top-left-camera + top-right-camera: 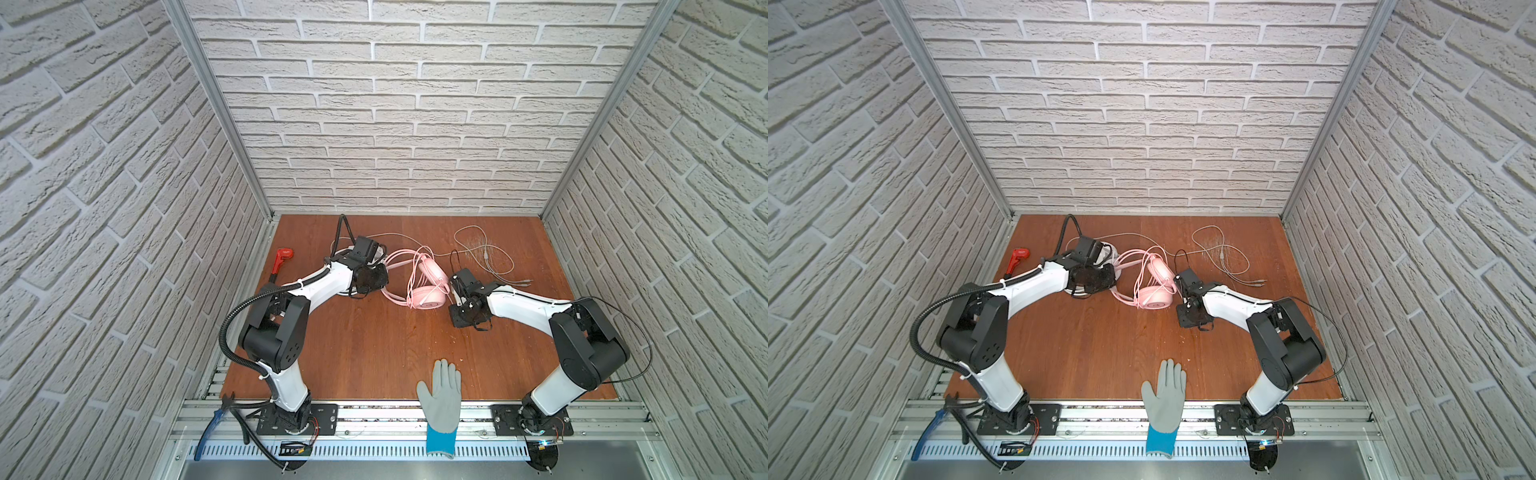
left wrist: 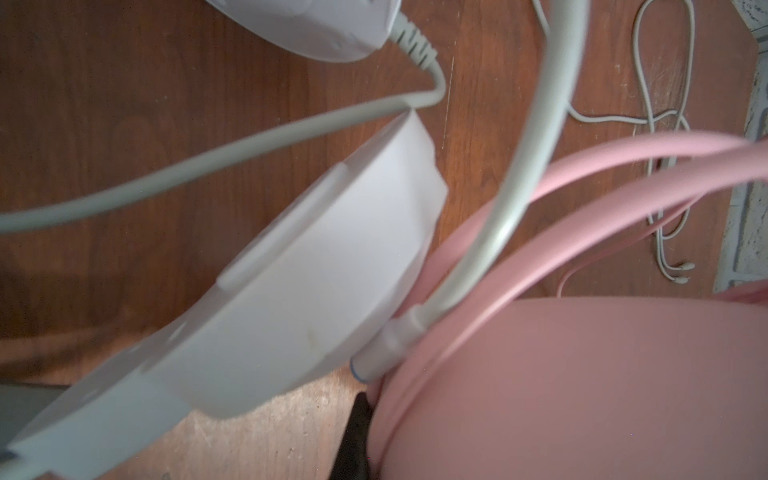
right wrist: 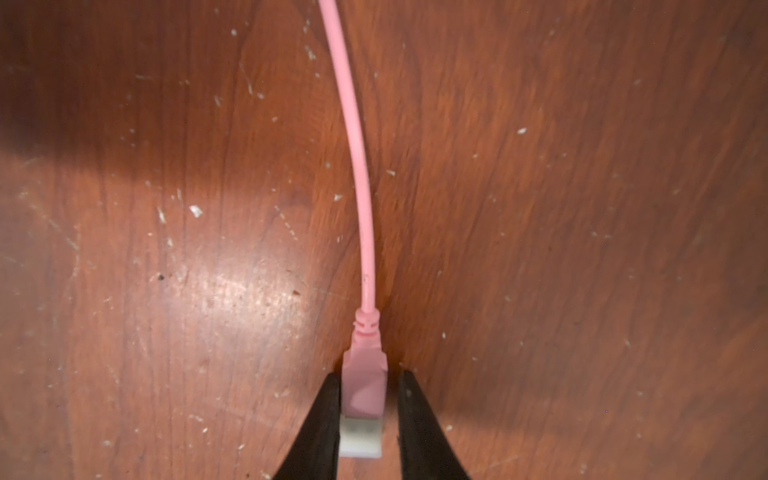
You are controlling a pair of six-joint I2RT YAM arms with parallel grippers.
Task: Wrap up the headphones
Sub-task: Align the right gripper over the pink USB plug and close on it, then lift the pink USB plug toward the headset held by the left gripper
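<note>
On the wooden table the white headset and pink headset lie tangled between the arms, left gripper clenched there (on what, hidden), right gripper straddling the pink cable's plug with a gap, so an off-centre close could flick it away.

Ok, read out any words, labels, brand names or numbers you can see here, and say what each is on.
No text can be read in any view.
red tool: any marking is too small to read.
black board on the front rail: pale marks, too blurred to read.
pink headphones: no legible print.
white headphones: earcup plain, no print showing.
</note>
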